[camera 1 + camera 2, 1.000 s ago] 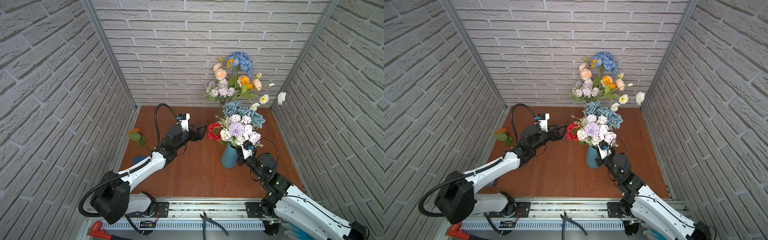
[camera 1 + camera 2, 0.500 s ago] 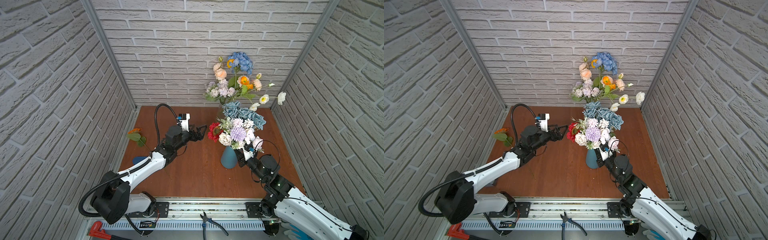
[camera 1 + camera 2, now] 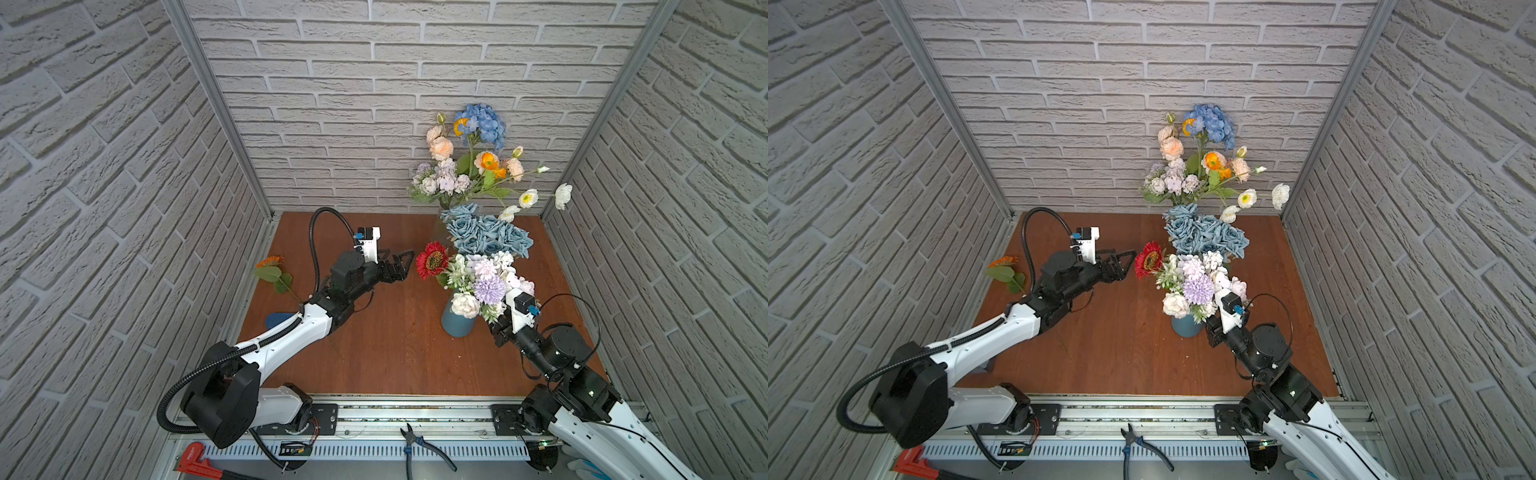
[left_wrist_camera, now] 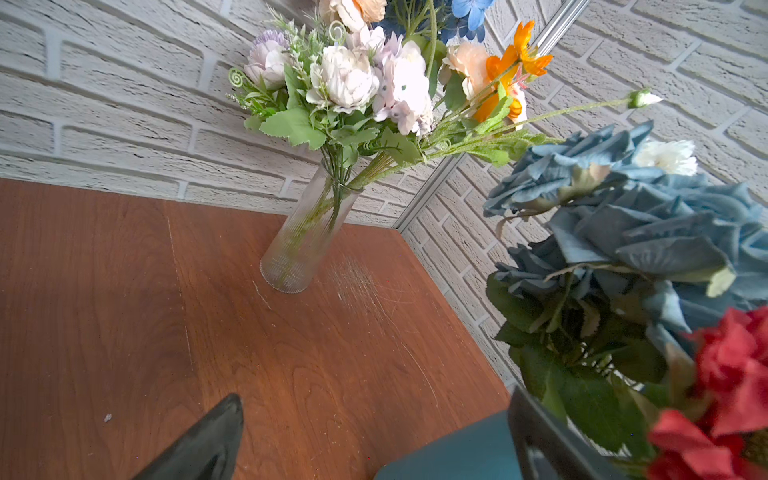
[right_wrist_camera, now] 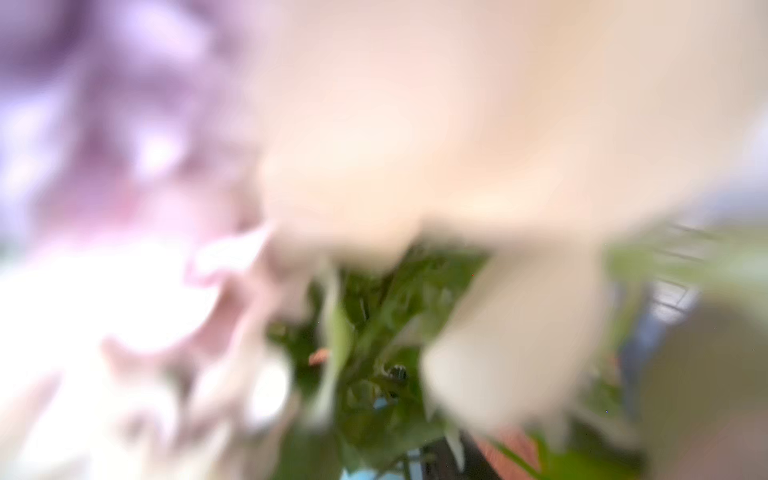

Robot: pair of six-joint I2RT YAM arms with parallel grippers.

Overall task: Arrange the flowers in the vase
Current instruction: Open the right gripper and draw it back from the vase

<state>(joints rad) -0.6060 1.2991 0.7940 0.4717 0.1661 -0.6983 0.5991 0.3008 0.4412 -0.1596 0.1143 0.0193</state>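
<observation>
While the right gripper (image 3: 496, 330) sits tucked under the lilac bunch (image 3: 484, 286), 1 snag could tip the vase (image 3: 457, 326).

Standing right of the table's (image 3: 395, 357) middle, the vase holds the bunch, and a red daisy (image 3: 432, 259) leans out to its left. Blooms hide the right jaws and the wrist view is all blur, so I cannot tell whether they are spread or pinching a stem. If they pull away with leaves caught, the bunch may lift out or the vase may topple. The left gripper (image 3: 408, 265) hovers empty, jaws spread wide, just beside the red daisy, and a nudge forward would knock it. 1 orange daisy (image 3: 270, 262) lies at the table's left edge, its stem under the left arm, which could drag it.
</observation>
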